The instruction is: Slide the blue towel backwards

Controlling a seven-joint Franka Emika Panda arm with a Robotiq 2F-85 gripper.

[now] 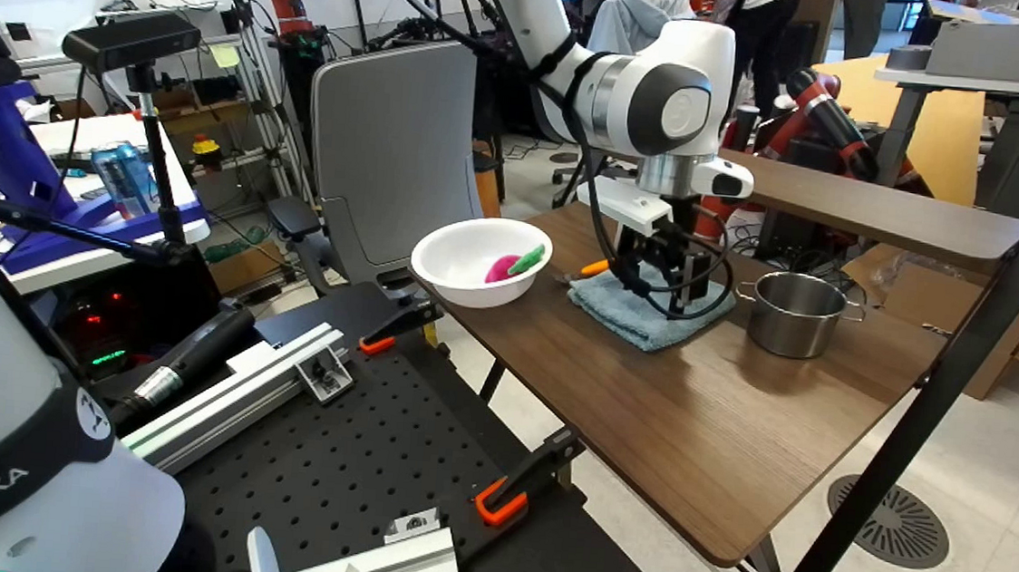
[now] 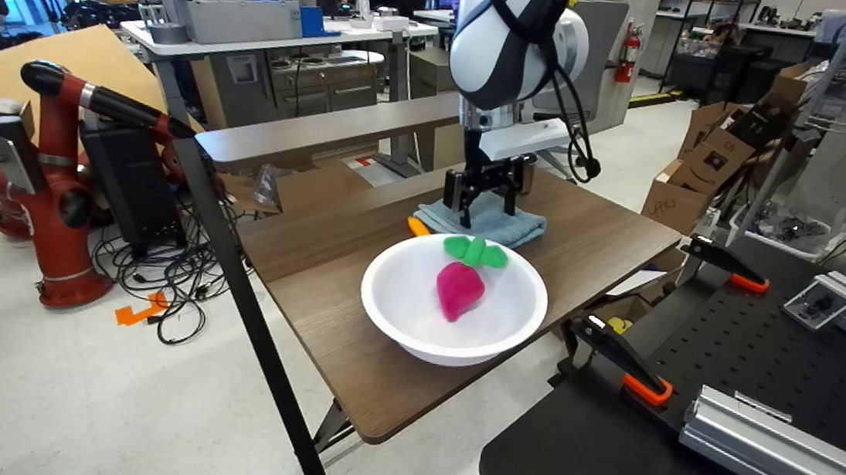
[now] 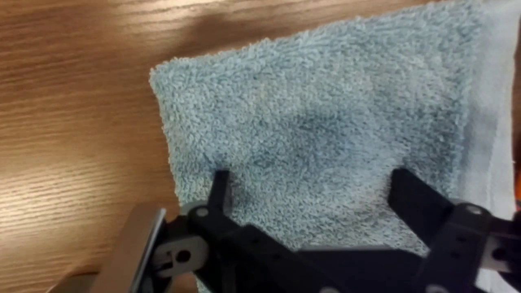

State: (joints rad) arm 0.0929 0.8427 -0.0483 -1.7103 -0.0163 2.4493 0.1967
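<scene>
The blue towel (image 1: 643,326) lies folded and flat on the brown wooden table. It also shows in an exterior view (image 2: 521,227) behind the white bowl, and it fills much of the wrist view (image 3: 317,106). Its pale hem runs along the right side in the wrist view. My gripper (image 3: 310,175) points down over the towel with its fingers wide apart. Nothing but towel surface shows between them. The fingertips are at or just above the cloth; I cannot tell whether they press on it. The gripper also shows in an exterior view (image 2: 487,219).
A white bowl (image 1: 449,263) holding a pink and green toy stands beside the towel. A steel pot (image 1: 793,319) stands on the towel's opposite side. An orange-handled utensil (image 1: 595,268) lies against the towel's edge. A raised shelf (image 1: 888,211) runs along the table (image 1: 733,449).
</scene>
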